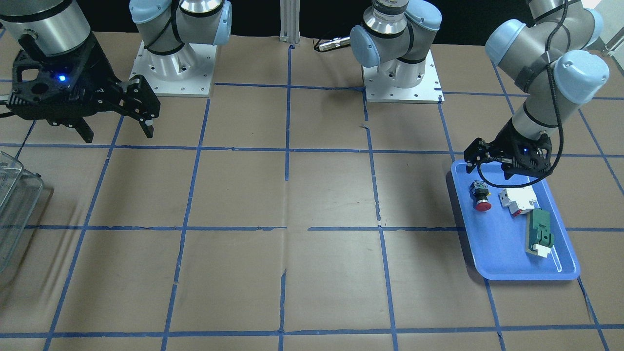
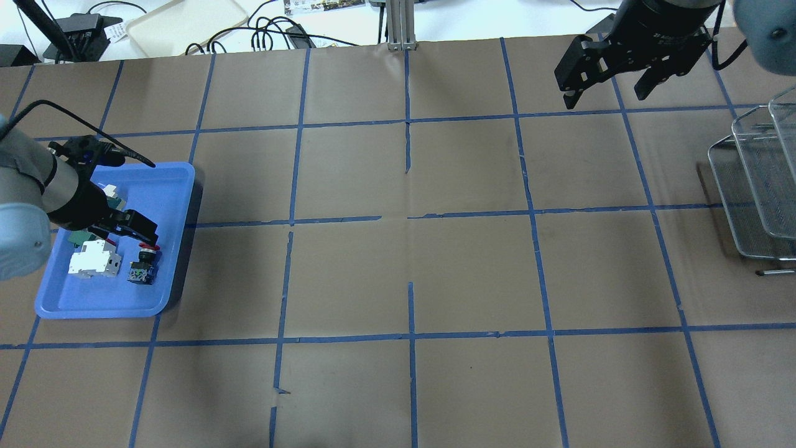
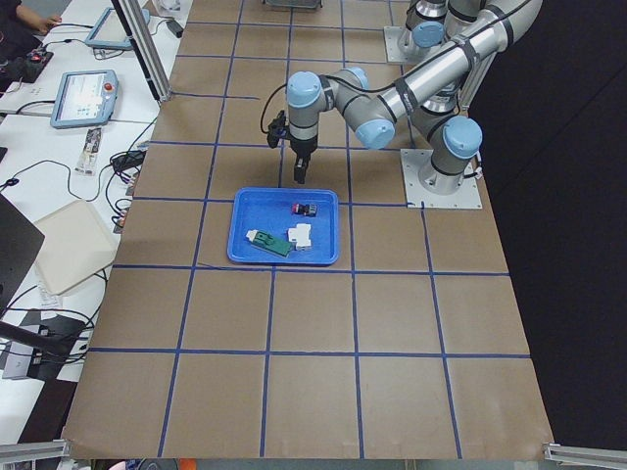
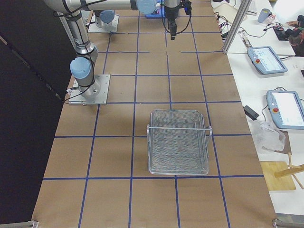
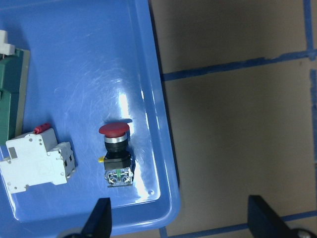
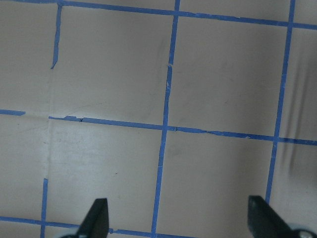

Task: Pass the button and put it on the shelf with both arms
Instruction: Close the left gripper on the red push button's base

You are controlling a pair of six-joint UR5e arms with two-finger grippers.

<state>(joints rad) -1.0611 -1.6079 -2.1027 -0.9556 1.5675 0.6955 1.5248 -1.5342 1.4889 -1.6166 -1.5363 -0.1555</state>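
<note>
The button (image 1: 481, 196) lies on its side in the blue tray (image 1: 492, 253), red cap pointing away from the robot. It also shows in the overhead view (image 2: 144, 264) and the left wrist view (image 5: 116, 153). My left gripper (image 1: 495, 165) is open and empty, hovering above the tray's robot-side end, just short of the button; the same gripper shows in the overhead view (image 2: 124, 229) and the left wrist view (image 5: 181, 223). My right gripper (image 2: 604, 93) is open and empty, high over bare table on the far right, also seen in the front view (image 1: 117, 129).
A white-and-red block (image 1: 517, 201) and a green-and-white flat part (image 1: 538, 236) lie in the tray beside the button. A wire mesh shelf (image 2: 755, 186) stands at the table's right end. Blue tape lines grid the brown table (image 2: 410, 261).
</note>
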